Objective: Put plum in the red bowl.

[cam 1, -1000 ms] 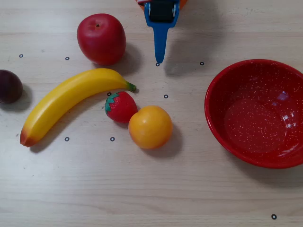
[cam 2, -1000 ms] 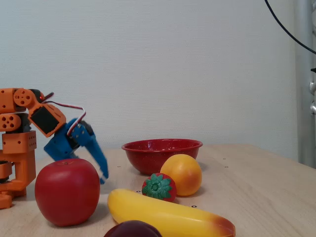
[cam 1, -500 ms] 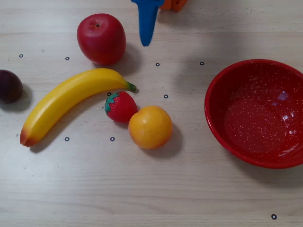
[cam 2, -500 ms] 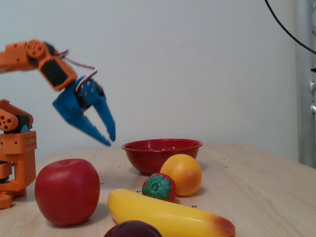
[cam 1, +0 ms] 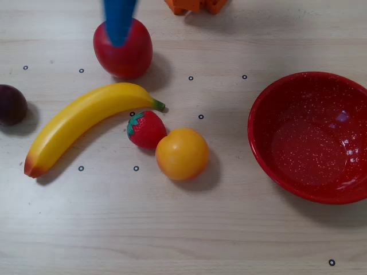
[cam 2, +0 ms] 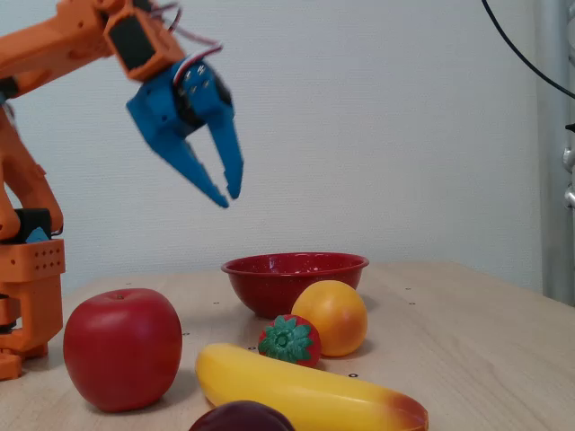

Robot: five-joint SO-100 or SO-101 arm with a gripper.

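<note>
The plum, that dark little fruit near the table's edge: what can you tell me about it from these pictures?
The plum is small, round and dark maroon, nearly black, with a smooth, faintly glossy skin. In the overhead view it sits on the pale wooden table at the far left, partly cut off by the picture's edge, with a soft shadow beside it. It lies apart from the banana; nothing touches it. In the fixed view only its top shows at the bottom edge. The blue pincer hangs high above the table, empty.
</note>
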